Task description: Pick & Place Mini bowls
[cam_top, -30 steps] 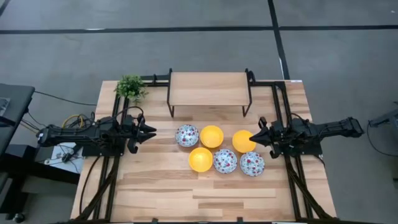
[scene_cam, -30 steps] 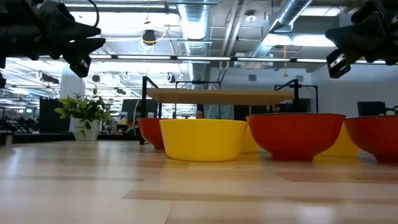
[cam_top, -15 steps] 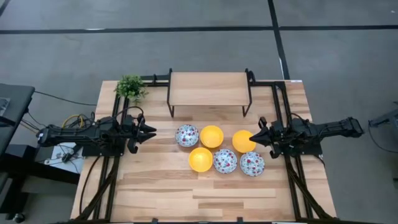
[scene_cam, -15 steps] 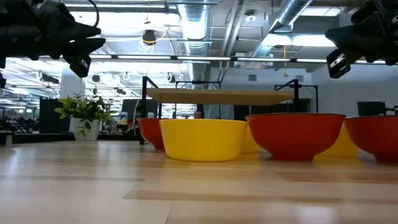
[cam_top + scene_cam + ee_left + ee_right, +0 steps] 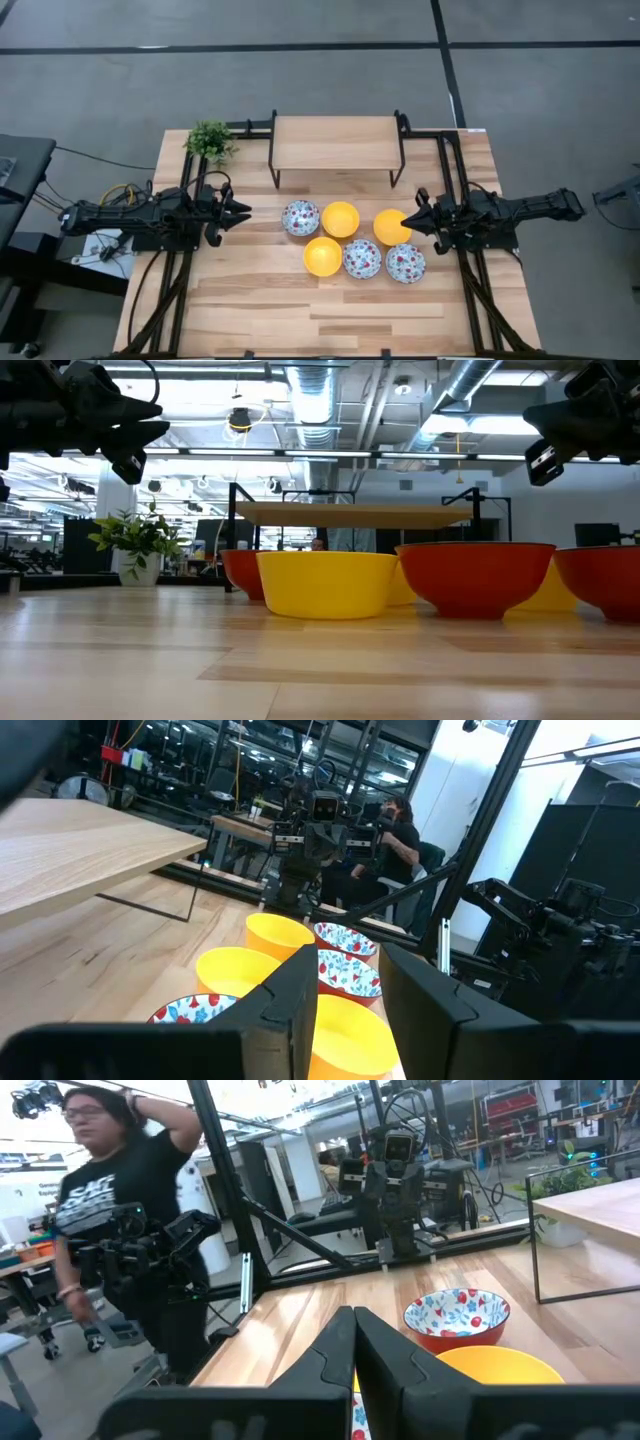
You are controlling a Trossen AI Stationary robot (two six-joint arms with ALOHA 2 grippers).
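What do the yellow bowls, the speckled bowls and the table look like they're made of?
Yellow bowls: likely plastic or glazed ceramic, an even, smooth colour. Speckled bowls: similar, white floral-printed inside, red outside. Table: light wood planks with visible grain and seams, satin finish.

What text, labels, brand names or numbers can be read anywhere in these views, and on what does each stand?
Person's black T-shirt, right wrist view: white lettering across the chest, too blurred to read.
Mini bowls: floral speckle or plain yellow only, no text.
Wooden shelf, table and potted plant: no text or labels visible.
Left gripper and right gripper: no readable markings.
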